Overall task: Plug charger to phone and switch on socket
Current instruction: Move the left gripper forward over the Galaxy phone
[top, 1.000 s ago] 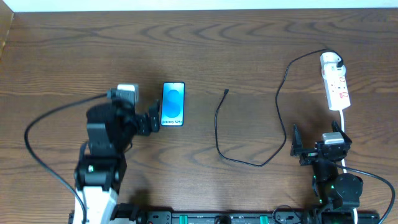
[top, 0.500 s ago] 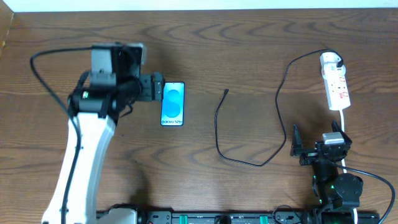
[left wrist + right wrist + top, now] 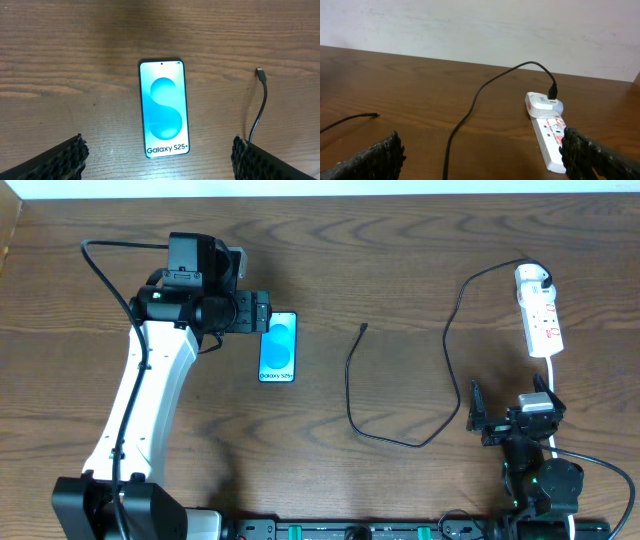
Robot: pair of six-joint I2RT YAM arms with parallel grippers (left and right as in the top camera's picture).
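**Overhead view: left arm poised at the phone, charger not yet in**

We see the left gripper (image 3: 260, 312) hovering at the far end of the Galaxy S25+ phone (image 3: 278, 347). In the left wrist view its fingers sit wide apart at the two lower corners with nothing between them. The phone lies flat and screen up, left of centre. The right gripper (image 3: 508, 402) is also spread wide and empty, parked well above the table near the right edge just beside the white cord.

The charger cable (image 3: 350, 385) loops across the middle of the table. Its small connector tip (image 3: 364, 328) lies free to the right of the phone, near it but not touching. Its white plug (image 3: 530, 277) is already seated in the power strip (image 3: 543, 320) at the far right.

We judge the step in hand to be securing the phone so the tip can go in. To do it well, we would close across the phone's long edges, squarely and low, so it cannot skate or twist. We would also keep the end with the "Galaxy S25+" wording clear, as we expect the port to be there, though we cannot see it. The cable is thin and limp, so the tip should be gripped close to its end to keep it aimed.

The table (image 3: 420, 250) is dark brown wood grain, smooth and matte. A pale plain wall (image 3: 470, 30) stands behind it in the right wrist view.
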